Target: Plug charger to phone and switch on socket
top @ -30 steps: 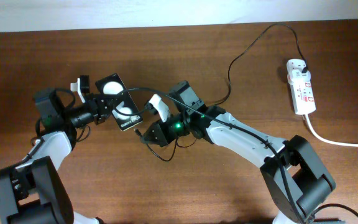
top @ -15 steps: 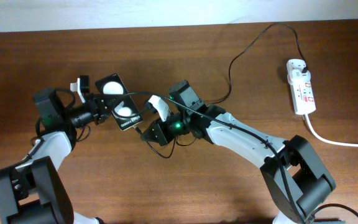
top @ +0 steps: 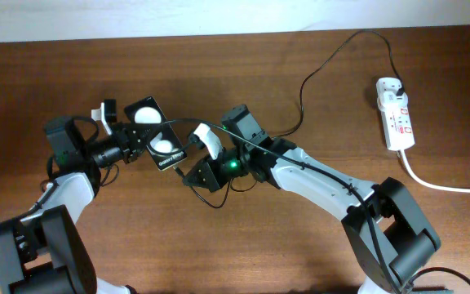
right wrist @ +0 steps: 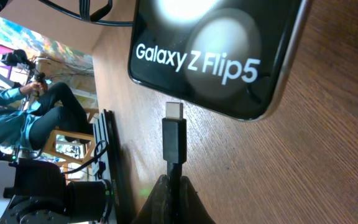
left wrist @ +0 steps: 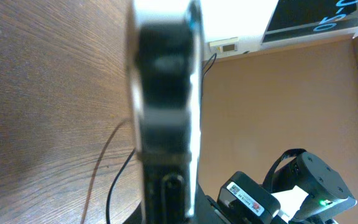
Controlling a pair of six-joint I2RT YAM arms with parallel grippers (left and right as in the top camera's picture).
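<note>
Since the earlier frame, the right gripper (right wrist: pixel 174 190) is brought slightly nearer to the phone (right wrist: pixel 229 43), so the gap at the connector (right wrist: pixel 174 124) is made smaller. The gripper is closed on the charger just behind this connector, probably so that the tip is kept stiff and can be aimed. The tip is pointed at the bottom edge of the phone, close to it but not yet touching. It is judged to sit a little to the side of the middle of that edge, so a small correction may be needed.

The phone is clamped by the left gripper (top: pixel 133 140) at the middle of its long side, with the jaws closed on it. In this way the port (left wrist: pixel 173 183) is left free and turned toward the right arm, and the phone is kept from sliding when it is pushed.

Farther away, the black cable (top: pixel 304 86) is laid across the table (top: pixel 300 253) up to the socket (top: pixel 396 114), where the plug (top: pixel 399 85) is already inserted. The switch is not yet reached, and its position cannot be read.
</note>
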